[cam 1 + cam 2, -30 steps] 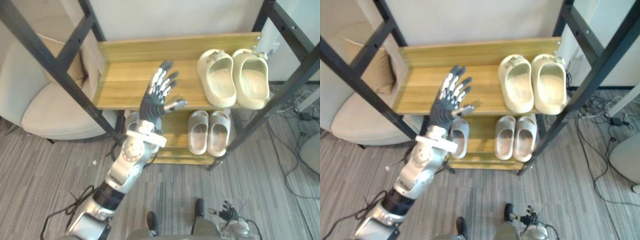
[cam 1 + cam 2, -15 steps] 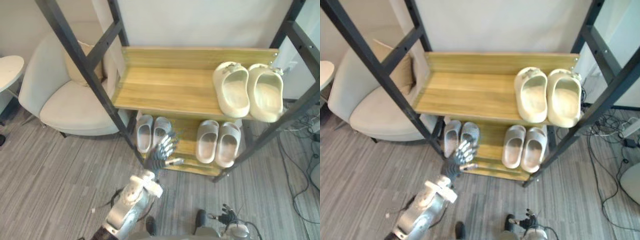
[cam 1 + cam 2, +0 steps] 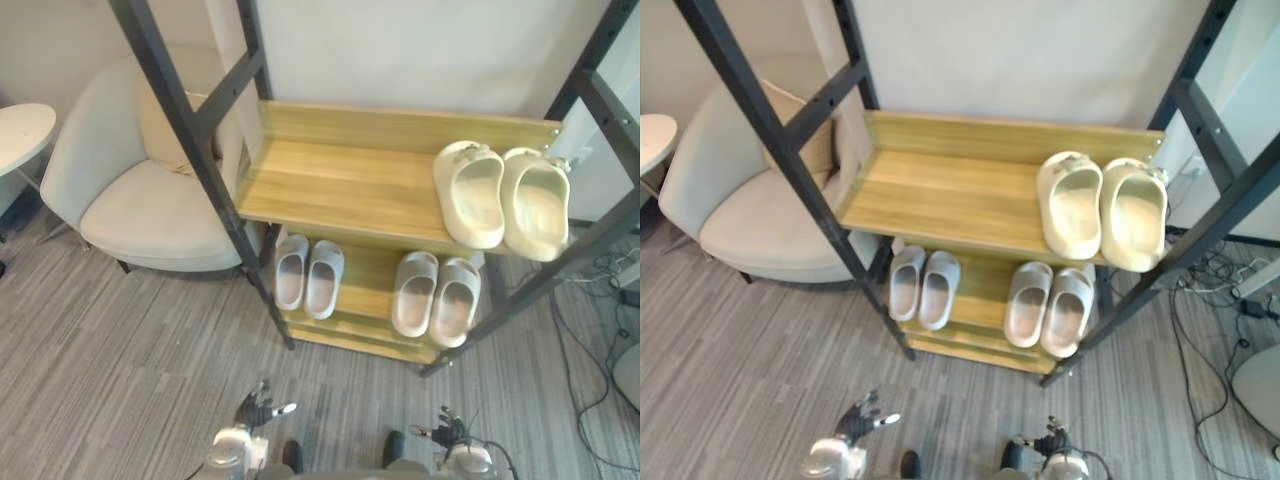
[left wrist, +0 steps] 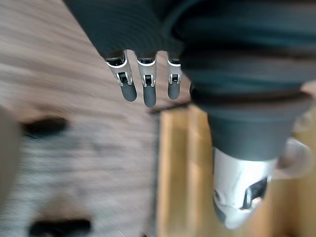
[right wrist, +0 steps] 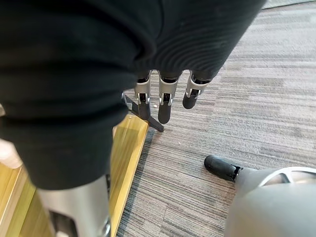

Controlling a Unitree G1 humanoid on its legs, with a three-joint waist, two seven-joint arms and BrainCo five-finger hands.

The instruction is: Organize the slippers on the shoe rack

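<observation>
- Left hand (image 3: 258, 408) hangs low over the grey carpet (image 3: 120, 350), its fingers (image 4: 128, 91) straight and loose with nothing in them. The right hand (image 3: 447, 432) hangs level with it, equally slack and empty.
- One second ago the left hand was raised over the bare part of the top shelf. Half a second ago it was in front of the lower shelf, and now it has dropped well clear of the shoe rack (image 3: 340, 180).
- Straight ahead of the left hand, on the lower shelf, a grey pair (image 3: 308, 275) of slippers lies side by side.
- Along the same shelf, ahead of the right hand, lies a second grey pair (image 3: 437, 292).
- Above that, at the end of the top shelf farthest from the left hand, sits the cream pair (image 3: 500, 195).
- Off to the left hand's outer side, a white armchair (image 3: 130, 190) stands beside the rack.
- Every slipper in sight is paired and shelved, so with both hands empty and withdrawn the tidying looks finished, or very nearly.
</observation>
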